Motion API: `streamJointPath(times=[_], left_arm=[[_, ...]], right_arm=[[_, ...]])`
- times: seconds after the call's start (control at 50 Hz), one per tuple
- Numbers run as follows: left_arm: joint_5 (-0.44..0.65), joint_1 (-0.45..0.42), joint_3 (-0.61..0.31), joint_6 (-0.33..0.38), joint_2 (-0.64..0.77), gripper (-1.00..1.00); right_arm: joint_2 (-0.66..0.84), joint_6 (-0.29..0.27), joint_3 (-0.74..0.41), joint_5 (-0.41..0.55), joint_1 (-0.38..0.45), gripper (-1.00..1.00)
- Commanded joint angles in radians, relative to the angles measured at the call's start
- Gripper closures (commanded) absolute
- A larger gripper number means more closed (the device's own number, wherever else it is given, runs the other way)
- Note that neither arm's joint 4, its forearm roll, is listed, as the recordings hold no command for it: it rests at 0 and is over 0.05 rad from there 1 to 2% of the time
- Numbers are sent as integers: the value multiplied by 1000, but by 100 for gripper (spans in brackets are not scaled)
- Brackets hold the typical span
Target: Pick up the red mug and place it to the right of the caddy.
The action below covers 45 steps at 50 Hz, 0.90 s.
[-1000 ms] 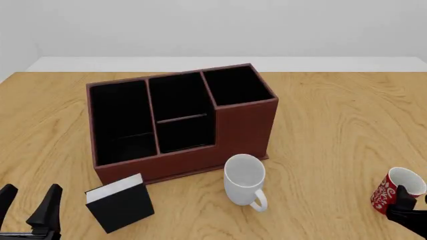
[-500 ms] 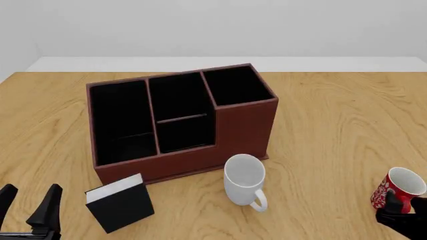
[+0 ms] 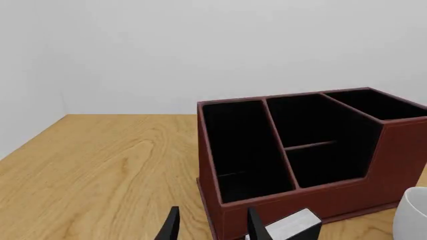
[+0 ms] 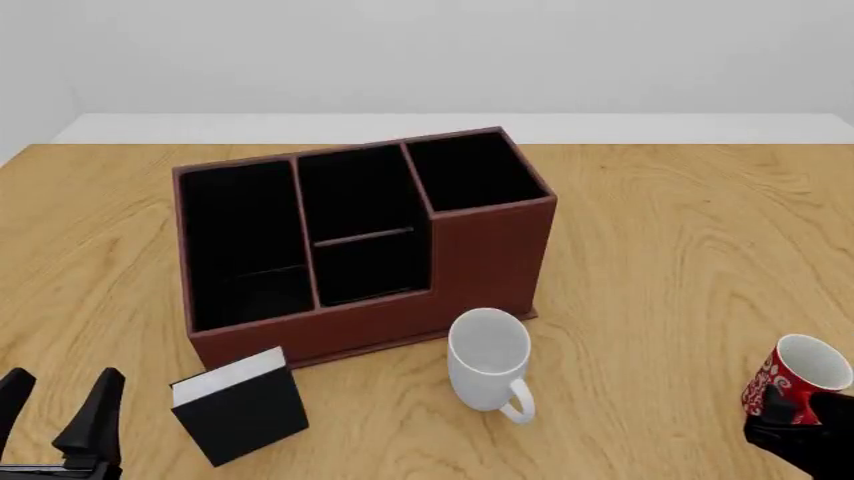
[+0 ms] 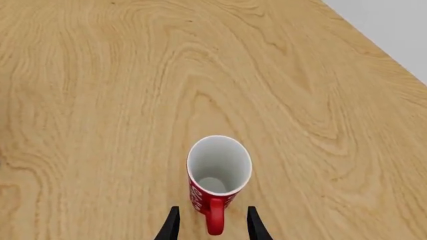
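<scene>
Nearest us, the left gripper (image 4: 60,415) hangs with its fingers apart over the table's (image 4: 667,240) near left corner, holding nothing. Just beyond it a black box (image 4: 240,405) stands. At the near right edge, the right gripper (image 5: 210,225) has its fingers spread either side of the red mug's (image 4: 794,382) handle (we see no contact). A white mug (image 4: 489,362) sits just before the caddy (image 4: 360,240), which stands farther back, left of center.

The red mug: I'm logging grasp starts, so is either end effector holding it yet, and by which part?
Not clearly. The right end effector straddles the red mug at its handle, fingers apart; contact cannot be told. The left end effector is open, holding nothing.
</scene>
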Motion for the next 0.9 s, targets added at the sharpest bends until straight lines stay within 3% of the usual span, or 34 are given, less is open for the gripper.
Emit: streamJointPath(times=[0.02,0.64,0.82,0.84,0.9], left_arm=[[0,0,0,0,0,-100],[0,0,0,0,0,-100],[0,0,0,0,0,-100],[0,0,0,0,0,-100],[0,0,0,0,0,-100]], right_arm=[[63,-4,2,-52,1,-100],[242,-1,2,-198,-17,-100],[246,13,2,-189,-20,-100],[241,15,2,-184,-19,100],[238,16,2,-184,-24,100]])
